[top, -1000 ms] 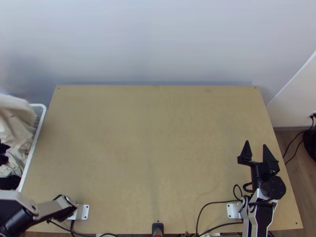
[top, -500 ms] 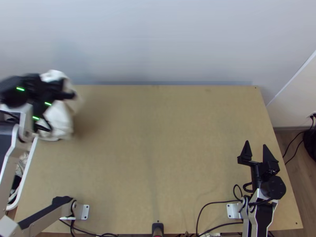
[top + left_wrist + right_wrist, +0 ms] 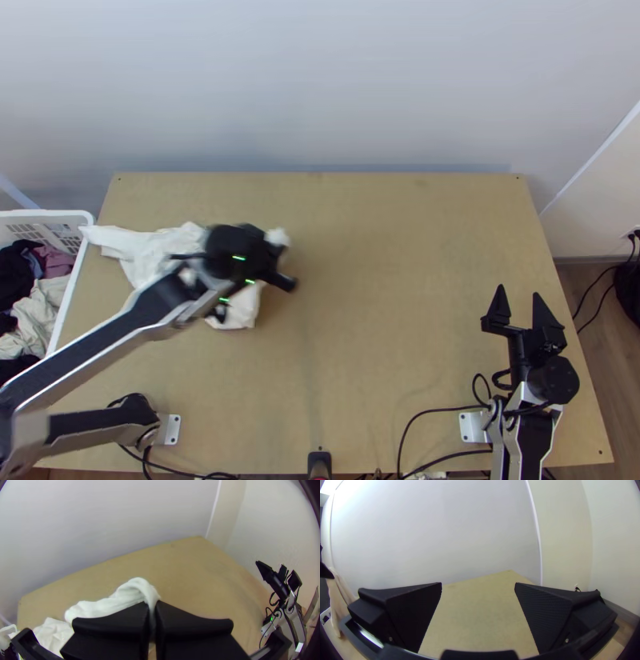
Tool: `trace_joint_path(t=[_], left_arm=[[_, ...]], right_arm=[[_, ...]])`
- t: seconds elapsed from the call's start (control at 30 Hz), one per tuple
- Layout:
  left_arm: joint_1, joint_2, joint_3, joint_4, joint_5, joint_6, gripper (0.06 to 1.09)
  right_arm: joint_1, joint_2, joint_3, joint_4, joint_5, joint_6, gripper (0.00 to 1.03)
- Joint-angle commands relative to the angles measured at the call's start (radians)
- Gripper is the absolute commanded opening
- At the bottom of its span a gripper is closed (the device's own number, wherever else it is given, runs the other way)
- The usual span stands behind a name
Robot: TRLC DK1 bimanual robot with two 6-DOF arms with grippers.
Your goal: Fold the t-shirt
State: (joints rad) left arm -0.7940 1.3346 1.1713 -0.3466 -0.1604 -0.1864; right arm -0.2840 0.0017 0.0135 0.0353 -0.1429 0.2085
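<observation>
White t-shirt (image 3: 148,250) bunched, one end beside the laundry basket (image 3: 50,214), the rest trailing over the table away from it. Left gripper (image 3: 274,246), farther out from the basket, pinches the cloth. Right gripper (image 3: 518,293) well apart from the basket, fingers spread.

a lab-like robot station: two arms (image 3: 534,432), wooden table (image 3: 376,320), loose cables (image 3: 436,410), laundry basket (image 3: 70,292), pale wall (image 3: 320,88)

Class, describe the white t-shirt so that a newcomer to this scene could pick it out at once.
Find the light wooden table, then the white laundry basket at its left side. Just beside that basket, over the table, is the bunched white t-shirt. Unlike the clothes inside the basket, it is gripped by the left arm's tool.
</observation>
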Motion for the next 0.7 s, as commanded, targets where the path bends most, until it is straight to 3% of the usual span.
trace_joint_path(t=[0.0, 0.43, 0.47, 0.53, 0.67], left_arm=[[-0.086, 0.126, 0.065, 0.043, -0.014, -0.079, 0.09], [-0.254, 0.558, 0.427, 0.109, -0.021, -0.18, 0.11], [-0.26, 0.568, 0.45, 0.116, -0.018, -0.182, 0.29], [-0.271, 0.575, 0.49, 0.133, 0.004, -0.168, 1.03], [-0.28, 0.495, 0.53, 0.103, 0.051, -0.143, 1.05]], right_arm=[[0.003, -0.003, -0.009, -0.009, 0.006, 0.008, 0.99], [0.003, -0.003, -0.009, -0.009, 0.006, 0.008, 0.99], [0.003, -0.003, -0.009, -0.009, 0.006, 0.008, 0.99], [0.003, -0.003, -0.007, -0.009, 0.006, 0.008, 0.99], [0.003, -0.003, -0.009, -0.009, 0.006, 0.008, 0.99]])
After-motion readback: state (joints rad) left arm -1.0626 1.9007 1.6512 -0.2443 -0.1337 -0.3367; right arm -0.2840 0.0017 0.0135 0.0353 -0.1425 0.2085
